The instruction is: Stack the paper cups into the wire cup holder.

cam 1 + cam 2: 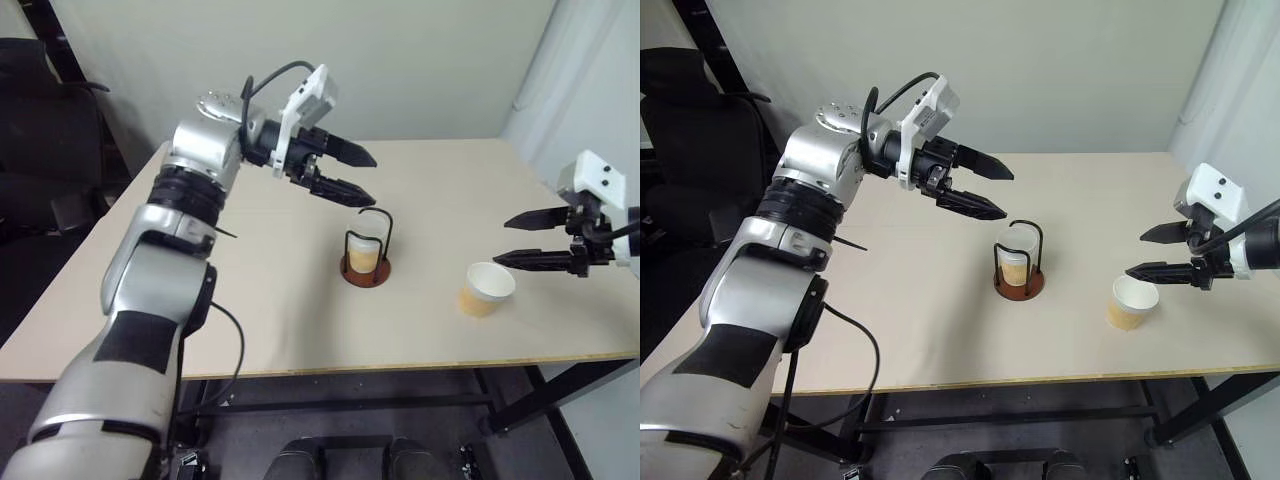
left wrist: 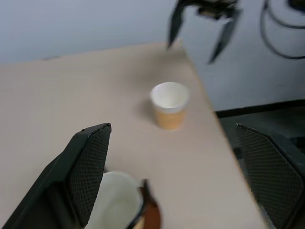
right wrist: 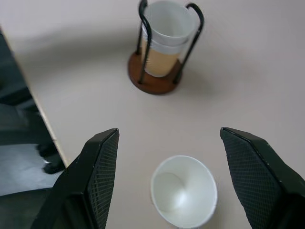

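Bare table (image 1: pixel 250 290) around wire cup holder (image 1: pixel 367 258) (loops upright)

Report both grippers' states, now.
Left gripper: open, holding nothing.
Right gripper: open, empty, above the loose paper cup.

No legible text, labels, brand marks, numbers or signs in any view. Surfaces checked: paper cups (image 1: pixel 485 289), wire cup holder (image 1: pixel 366 250), table (image 1: pixel 250 290), both gripper housings. All plain, no print readable.
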You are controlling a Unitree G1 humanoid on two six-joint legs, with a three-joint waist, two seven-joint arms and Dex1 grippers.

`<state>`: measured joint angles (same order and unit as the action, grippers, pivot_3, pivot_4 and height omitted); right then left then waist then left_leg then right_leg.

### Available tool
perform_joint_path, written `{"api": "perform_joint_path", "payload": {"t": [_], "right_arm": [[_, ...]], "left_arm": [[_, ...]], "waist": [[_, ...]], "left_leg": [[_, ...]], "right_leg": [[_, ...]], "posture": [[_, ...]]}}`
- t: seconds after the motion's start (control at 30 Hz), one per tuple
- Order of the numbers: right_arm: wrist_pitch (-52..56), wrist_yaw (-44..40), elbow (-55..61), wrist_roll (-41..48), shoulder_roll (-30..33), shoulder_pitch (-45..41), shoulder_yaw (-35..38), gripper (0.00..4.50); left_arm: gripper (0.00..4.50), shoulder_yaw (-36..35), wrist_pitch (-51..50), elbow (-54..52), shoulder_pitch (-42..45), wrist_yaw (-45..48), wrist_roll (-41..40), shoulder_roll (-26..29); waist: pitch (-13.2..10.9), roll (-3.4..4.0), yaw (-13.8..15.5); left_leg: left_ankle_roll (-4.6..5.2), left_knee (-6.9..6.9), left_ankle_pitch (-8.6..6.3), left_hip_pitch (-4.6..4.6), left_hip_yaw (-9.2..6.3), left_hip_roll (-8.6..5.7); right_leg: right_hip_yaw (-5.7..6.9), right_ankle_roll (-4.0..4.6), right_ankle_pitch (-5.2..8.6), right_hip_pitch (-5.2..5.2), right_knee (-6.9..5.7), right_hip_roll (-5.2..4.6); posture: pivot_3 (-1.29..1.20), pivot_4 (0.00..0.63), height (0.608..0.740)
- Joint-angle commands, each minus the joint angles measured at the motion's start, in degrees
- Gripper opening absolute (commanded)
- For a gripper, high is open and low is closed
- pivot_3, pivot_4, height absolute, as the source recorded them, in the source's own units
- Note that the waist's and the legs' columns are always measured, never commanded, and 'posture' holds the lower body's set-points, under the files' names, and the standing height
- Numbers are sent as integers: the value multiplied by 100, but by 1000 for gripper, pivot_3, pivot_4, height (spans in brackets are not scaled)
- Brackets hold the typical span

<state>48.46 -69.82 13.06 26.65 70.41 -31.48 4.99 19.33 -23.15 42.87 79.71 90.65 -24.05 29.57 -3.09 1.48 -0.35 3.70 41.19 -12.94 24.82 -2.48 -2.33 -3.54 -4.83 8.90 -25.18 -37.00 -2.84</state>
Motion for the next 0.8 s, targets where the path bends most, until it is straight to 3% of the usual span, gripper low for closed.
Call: {"api": "perform_joint_path", "payload": {"t": [0.03, 0.3, 0.8], "right_arm": [[-223, 104, -43, -145, 38, 19, -10, 3426], [-354, 104, -166, -231, 59, 18, -80, 3426], [-304, -67, -55, -148, 32, -55, -233, 3426]], "left_arm": [[4449, 55, -287, -669, -157, 185, -540, 252], [4449, -106, -607, -934, -366, 185, -716, 441], [4449, -738, -910, -1740, -1162, 93, -627, 599]], "waist": [[18, 8, 9], [42, 16, 4], [61, 30, 8]], "left_leg": [[1, 1, 3, -2, -5, 5], [4, -14, 7, -53, 3, 1], [-12, -27, -21, -28, -16, 3]], "right_leg": [[-9, 1, -3, 5, 3, -15], [-19, -34, 19, 57, 19, -29], [-15, 4, 23, 35, 32, -29]], "posture": [[0, 0, 740], [0, 0, 740], [0, 0, 740]]}}
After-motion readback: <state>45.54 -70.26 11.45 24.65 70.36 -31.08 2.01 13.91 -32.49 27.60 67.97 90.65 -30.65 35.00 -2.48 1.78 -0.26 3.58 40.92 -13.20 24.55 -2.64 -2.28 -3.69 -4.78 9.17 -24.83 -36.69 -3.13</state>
